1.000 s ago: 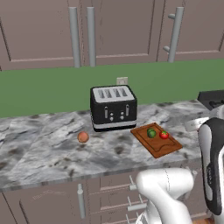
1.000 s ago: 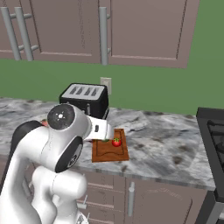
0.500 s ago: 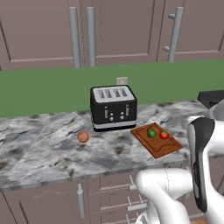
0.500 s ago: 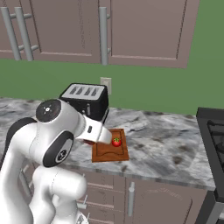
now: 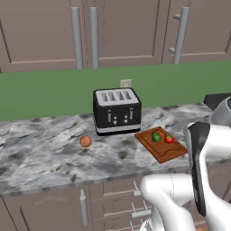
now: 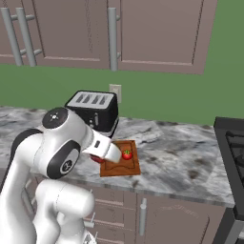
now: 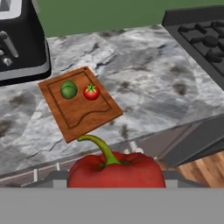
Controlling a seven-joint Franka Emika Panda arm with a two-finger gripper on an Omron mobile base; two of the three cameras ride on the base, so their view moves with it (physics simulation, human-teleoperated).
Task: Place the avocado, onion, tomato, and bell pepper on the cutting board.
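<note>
The red bell pepper (image 7: 116,170) with its green stem sits at the bottom of the hand view, and my gripper (image 7: 116,183) is shut on it, in front of the counter's front edge. A red bit of the bell pepper (image 6: 97,158) shows under my forearm in the right base view. The reddish-brown cutting board (image 7: 83,116) (image 5: 163,152) (image 6: 129,167) lies beyond it, bearing the green avocado (image 7: 68,89) (image 5: 156,137) and the red tomato (image 7: 91,92) (image 5: 169,139) (image 6: 127,154) side by side. The orange-tan onion (image 5: 85,141) rests on the counter left of the toaster.
A black toaster (image 5: 117,111) (image 6: 93,110) (image 7: 19,39) stands just behind the board's left side. A black stove (image 7: 197,35) (image 6: 231,143) lies at the counter's right end. Drawers and cabinet fronts (image 5: 108,203) run below the counter edge.
My arm has swung: the forearm has come further into the left base view and the elbow has turned in the right one. The avocado, tomato and onion have stayed put.
</note>
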